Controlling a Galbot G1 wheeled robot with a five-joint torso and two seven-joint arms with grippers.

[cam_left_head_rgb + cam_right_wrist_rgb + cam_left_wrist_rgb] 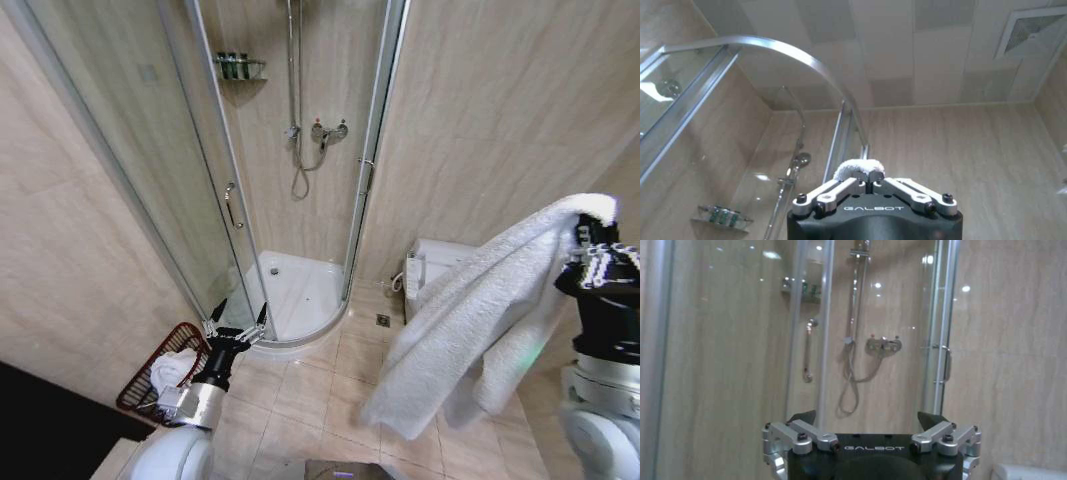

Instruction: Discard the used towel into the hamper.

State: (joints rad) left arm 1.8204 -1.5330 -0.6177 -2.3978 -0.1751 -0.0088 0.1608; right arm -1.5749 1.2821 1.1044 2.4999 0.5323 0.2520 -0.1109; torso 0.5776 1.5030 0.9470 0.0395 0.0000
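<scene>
A white towel hangs at the frame's right, pinched in the closed right gripper; the hamper, lower left, already holds white cloth; the left gripper waits spread wide and empty beside it; delivery remains undone.

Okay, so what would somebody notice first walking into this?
A big white terry towel hangs from the shut right gripper, raised at the robot's right. On the floor at its left, a reddish-brown wire hamper already holds white cloth, the open left gripper poised nearby.
</scene>
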